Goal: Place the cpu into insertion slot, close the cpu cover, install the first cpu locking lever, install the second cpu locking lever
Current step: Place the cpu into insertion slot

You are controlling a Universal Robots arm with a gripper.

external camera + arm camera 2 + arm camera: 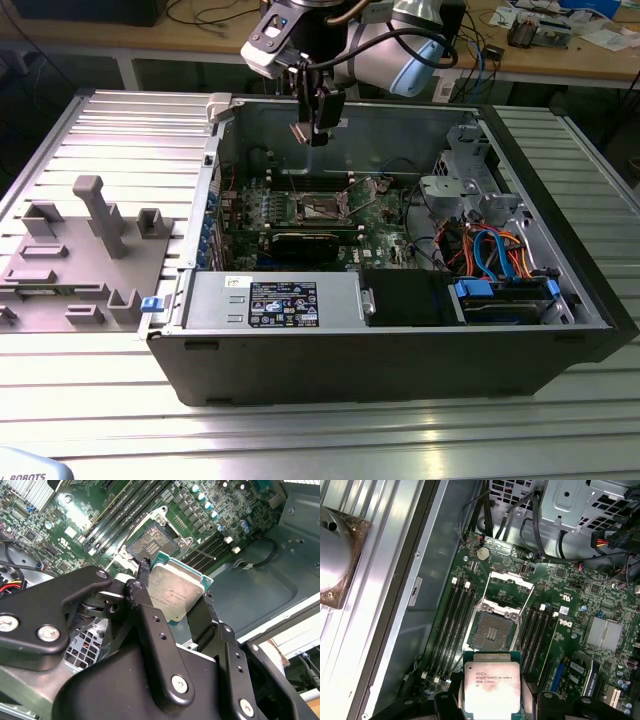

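My gripper [318, 125] hangs above the open computer case, over the back of the motherboard. It is shut on the cpu [491, 682], a pale square chip on a green backing, gripped by two opposite edges between the black fingers [141, 572]. The cpu is held in the air, apart from the board. The insertion slot [491, 632] lies bare below and a little ahead of the chip, and shows too in the second wrist view [151, 541]. The cpu cover [511, 587], a silvery frame, stands swung open at the slot's far edge. Thin wire levers run beside the cover, unlatched.
Memory slots [455, 620] flank the socket on both sides. A grey drive cage [470, 170] and coloured cables [490, 250] fill the case at the exterior view's right. The power supply [280, 300] lies along the front. A grey fixture block [80, 250] sits outside, left.
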